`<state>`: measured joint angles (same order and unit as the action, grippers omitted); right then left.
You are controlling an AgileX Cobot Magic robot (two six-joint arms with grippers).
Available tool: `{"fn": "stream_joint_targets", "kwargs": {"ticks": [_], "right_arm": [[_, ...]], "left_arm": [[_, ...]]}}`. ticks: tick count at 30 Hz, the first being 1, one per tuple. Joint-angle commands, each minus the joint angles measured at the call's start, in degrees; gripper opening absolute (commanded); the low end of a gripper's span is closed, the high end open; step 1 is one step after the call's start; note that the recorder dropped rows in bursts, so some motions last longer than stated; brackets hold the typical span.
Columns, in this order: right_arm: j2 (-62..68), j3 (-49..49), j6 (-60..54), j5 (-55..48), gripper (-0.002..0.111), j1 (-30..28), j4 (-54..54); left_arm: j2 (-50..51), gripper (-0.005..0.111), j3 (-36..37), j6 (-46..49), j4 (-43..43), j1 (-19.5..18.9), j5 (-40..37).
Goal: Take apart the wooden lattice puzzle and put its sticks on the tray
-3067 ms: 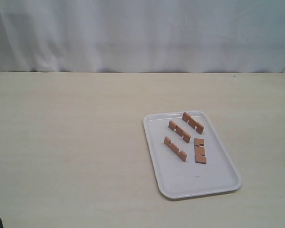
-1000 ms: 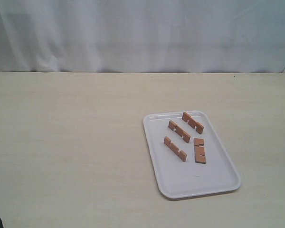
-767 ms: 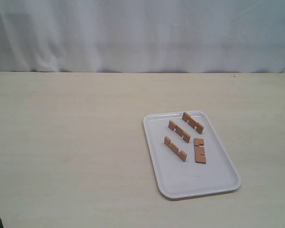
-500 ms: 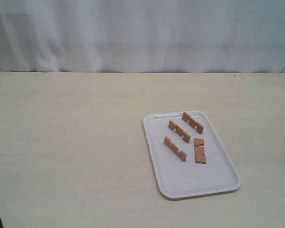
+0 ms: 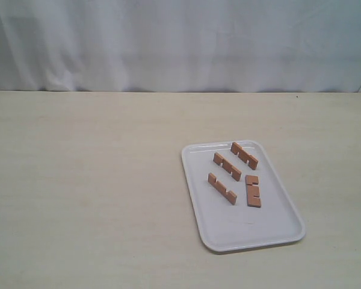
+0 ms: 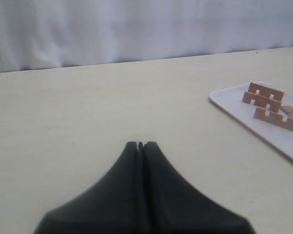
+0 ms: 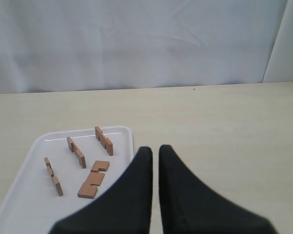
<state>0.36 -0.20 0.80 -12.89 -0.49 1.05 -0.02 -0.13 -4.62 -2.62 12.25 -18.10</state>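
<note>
Pale wood-grain desk point(image 5: 96, 180), white drape point(image 5: 168, 42) hung behind it. White tray point(image 5: 228, 236) sits right of centre on the desk in the exterior view, set at a slight angle. Wooden lattice puzzle is fully apart: no interlocked grid anywhere in view, only four separate notched sticks point(image 5: 227, 167), all inside the tray's rim, in its far half. Three stand on their long edges in a loose row, none touching. The flat stick point(image 5: 253, 191) lies on its broad face just beside the nearest of them. Near half of the tray is bare. Neither arm shows in the exterior view. Left claw point(image 6: 140, 144): fingers pressed together, holding nothing, well apart from the tray. Right claw point(image 7: 155, 151): closed to a thin slit, empty, and the tray lies ahead of it, not under it. Judgement: task looks finished, so the step in hand is simply standing off. Done well, that means both claws closed and clear of the rim, with any retreat going away from the tray and not across it, since a bump could topple the edge-standing sticks.
</note>
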Motion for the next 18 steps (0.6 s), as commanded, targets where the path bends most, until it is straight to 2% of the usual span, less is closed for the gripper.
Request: {"fn": "stream_joint_targets", "kwargs": {"ticks": [1, 15, 18], "right_arm": [[-0.4, 0.2, 0.1, -0.2, 0.004, -0.3, 0.1], [-0.4, 0.2, 0.1, -0.2, 0.004, -0.3, 0.1], [-0.4, 0.2, 0.1, -0.2, 0.004, -0.3, 0.1]], "left_arm": [[0.0, 0.0, 0.1, -0.2, 0.3, -1.2, 0.4], [0.0, 0.0, 0.1, -0.2, 0.3, -1.2, 0.4], [0.0, 0.0, 0.1, -0.2, 0.3, -1.2, 4.1]]}}
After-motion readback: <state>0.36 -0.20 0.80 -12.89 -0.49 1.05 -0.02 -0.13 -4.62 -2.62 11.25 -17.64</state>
